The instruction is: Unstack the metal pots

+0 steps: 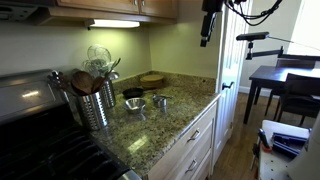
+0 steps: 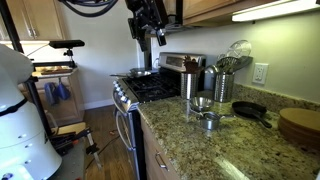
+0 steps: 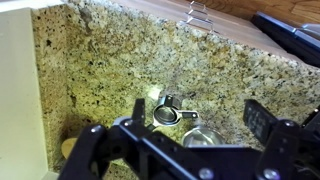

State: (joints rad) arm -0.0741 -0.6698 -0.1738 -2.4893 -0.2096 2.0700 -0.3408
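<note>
The metal pots stand on the granite counter. In both exterior views I see a wider shiny pot [image 1: 135, 104] [image 2: 203, 103] and a smaller one with a handle beside it [image 1: 160, 101] [image 2: 208, 120]. In the wrist view the small handled pot [image 3: 166, 114] lies next to a larger pot [image 3: 200, 137] that is partly hidden behind my gripper's body. My gripper [image 3: 198, 110] is open and empty. It hangs high above the counter [image 1: 208, 25] [image 2: 150, 30], well clear of the pots.
A ribbed steel canister of wooden spoons [image 1: 96, 102] [image 2: 220, 86] and a wire whisk [image 1: 99, 56] stand behind the pots. A black pan [image 1: 133, 92] [image 2: 250, 110] and a round wooden board [image 1: 152, 78] [image 2: 300, 125] are nearby. The stove [image 2: 150, 88] adjoins the counter.
</note>
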